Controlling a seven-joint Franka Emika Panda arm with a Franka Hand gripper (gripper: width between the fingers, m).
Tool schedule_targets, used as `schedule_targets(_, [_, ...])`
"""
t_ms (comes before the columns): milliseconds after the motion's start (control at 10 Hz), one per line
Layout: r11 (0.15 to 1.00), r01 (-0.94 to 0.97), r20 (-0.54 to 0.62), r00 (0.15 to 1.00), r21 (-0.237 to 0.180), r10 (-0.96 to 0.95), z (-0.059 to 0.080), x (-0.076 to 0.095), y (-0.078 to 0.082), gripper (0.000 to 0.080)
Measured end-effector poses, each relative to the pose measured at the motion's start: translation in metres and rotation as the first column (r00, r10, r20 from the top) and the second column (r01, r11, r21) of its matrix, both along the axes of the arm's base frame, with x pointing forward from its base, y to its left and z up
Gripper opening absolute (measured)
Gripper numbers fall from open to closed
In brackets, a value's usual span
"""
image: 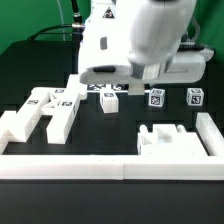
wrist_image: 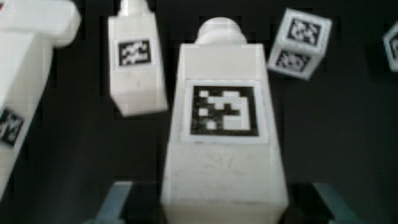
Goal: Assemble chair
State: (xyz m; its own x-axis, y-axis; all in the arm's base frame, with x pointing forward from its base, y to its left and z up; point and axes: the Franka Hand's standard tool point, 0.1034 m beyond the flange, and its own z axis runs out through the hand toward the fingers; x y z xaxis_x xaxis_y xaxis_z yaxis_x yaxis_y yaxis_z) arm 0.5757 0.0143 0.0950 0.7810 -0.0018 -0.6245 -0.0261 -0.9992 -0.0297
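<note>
The chair is in loose white tagged parts. A long white post (wrist_image: 222, 120) with a square tag on its face runs between my gripper's (wrist_image: 226, 203) fingers (wrist_image: 128, 200), which are shut on its near end. In the exterior view that post (image: 110, 99) shows just under the arm's big white hand (image: 135, 45), which hides the fingers. A second post (wrist_image: 134, 60) lies beside it. An H-shaped frame (image: 45, 112) lies at the exterior view's left. The boxy seat (image: 165, 140) stands at the front right.
Two small tagged cubes (image: 156, 97) (image: 195, 96) stand behind the seat. A low white border wall (image: 100, 166) runs along the front and up the right side (image: 210, 135). The tabletop is black.
</note>
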Motion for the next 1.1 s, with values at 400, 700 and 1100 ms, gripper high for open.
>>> schedule_targets(400, [1.000, 0.009, 0.308, 0.951, -0.009, -0.006, 0.010, 0.031, 0.001, 0.0294])
schedule_targets(700, [1.000, 0.015, 0.492, 0.870, -0.014, -0.007, 0.014, 0.039, 0.001, 0.0294])
schedule_targets(1100, [1.000, 0.027, 0.686, 0.727, -0.010, -0.013, 0.047, 0.067, 0.021, 0.0294])
